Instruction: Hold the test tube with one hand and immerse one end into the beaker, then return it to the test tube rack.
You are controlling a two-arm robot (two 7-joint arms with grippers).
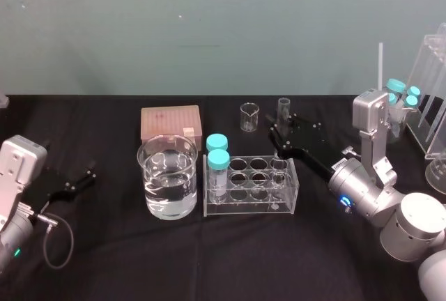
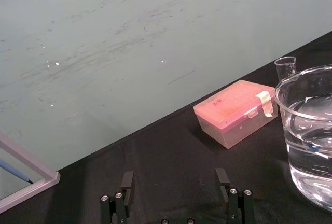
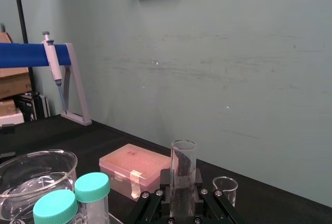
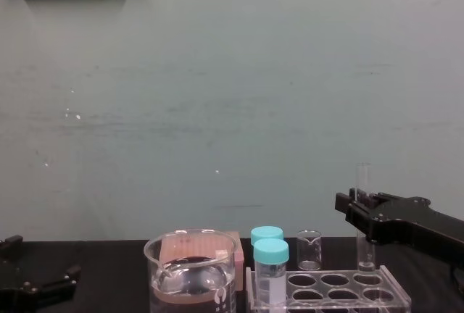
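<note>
The test tube (image 1: 283,108) is a slim clear glass tube standing upright, its lower end at the far right hole of the back row of the test tube rack (image 1: 251,205). My right gripper (image 1: 277,136) is shut on the tube's middle, both black fingers against the glass. The right wrist view shows the test tube (image 3: 182,164) clamped between the fingers. From the chest the test tube (image 4: 362,179) rises above my right gripper (image 4: 355,210) and its bottom meets the rack (image 4: 333,295). The beaker (image 1: 167,175), part filled with water, stands left of the rack. My left gripper (image 1: 78,181) rests open at the far left.
Two teal-capped vials (image 1: 217,158) stand in the rack's left holes. A pink tip box (image 1: 171,123) and a tiny beaker (image 1: 249,116) sit behind. A clear stand (image 1: 432,99) with more vials is at the right edge. A pipette stand (image 3: 57,63) is far left.
</note>
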